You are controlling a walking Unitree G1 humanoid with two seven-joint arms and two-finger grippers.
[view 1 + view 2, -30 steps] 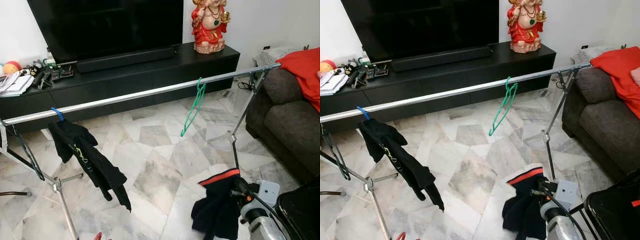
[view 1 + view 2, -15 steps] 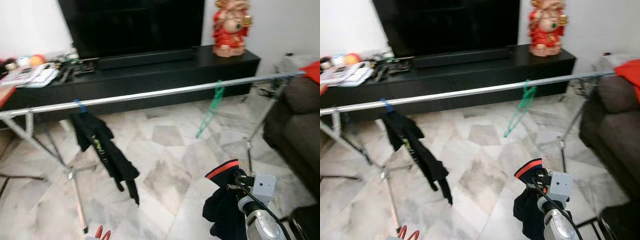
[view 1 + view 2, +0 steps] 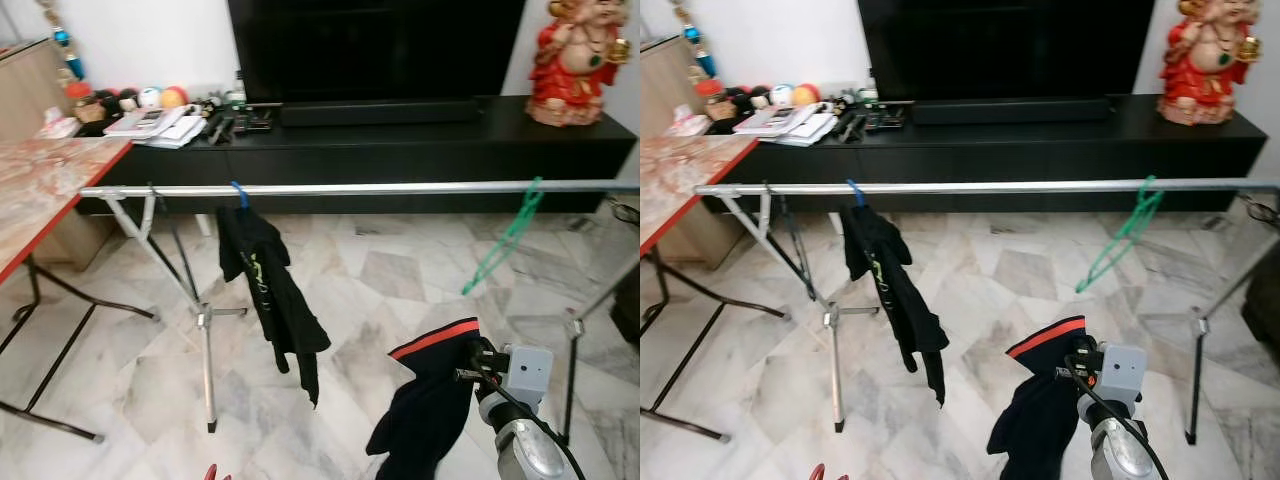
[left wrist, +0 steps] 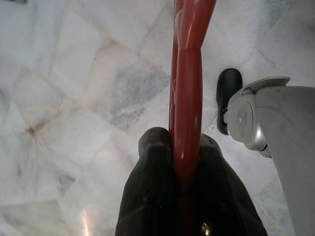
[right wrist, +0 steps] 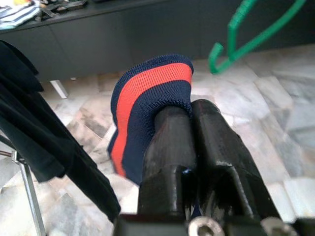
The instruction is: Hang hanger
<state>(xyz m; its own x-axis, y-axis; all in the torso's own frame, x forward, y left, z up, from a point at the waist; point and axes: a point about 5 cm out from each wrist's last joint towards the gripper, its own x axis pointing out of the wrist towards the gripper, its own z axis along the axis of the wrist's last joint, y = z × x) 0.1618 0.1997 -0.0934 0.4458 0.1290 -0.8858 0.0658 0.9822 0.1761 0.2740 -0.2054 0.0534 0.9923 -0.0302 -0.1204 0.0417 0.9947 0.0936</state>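
Note:
A silver clothes rail (image 3: 400, 187) runs level across the room on its stand. On it hang a green hanger (image 3: 503, 238) and a blue hanger (image 3: 238, 193) carrying a black garment (image 3: 268, 292). My left gripper (image 4: 179, 145) is shut on a red hanger (image 4: 189, 88), whose tip peeks in at the bottom edge of the left eye view (image 3: 210, 472). My right gripper (image 5: 189, 112), low on the right short of the rail (image 3: 478, 362), is shut on a navy garment with a red-orange band (image 5: 152, 93) that hangs limp below it (image 3: 425, 405).
A long black TV console (image 3: 420, 150) with a TV, a red statue (image 3: 582, 55) and clutter (image 3: 160, 118) stands behind the rail. A reddish-topped table (image 3: 35, 195) on thin black legs is at the left. The floor is marble tile (image 3: 130, 390). The rail's stand leg (image 3: 205, 330) is ahead on the left.
The camera has swung left: the table came into view, the sofa left it, and the rail now lies level. Both grippers keep their holds.

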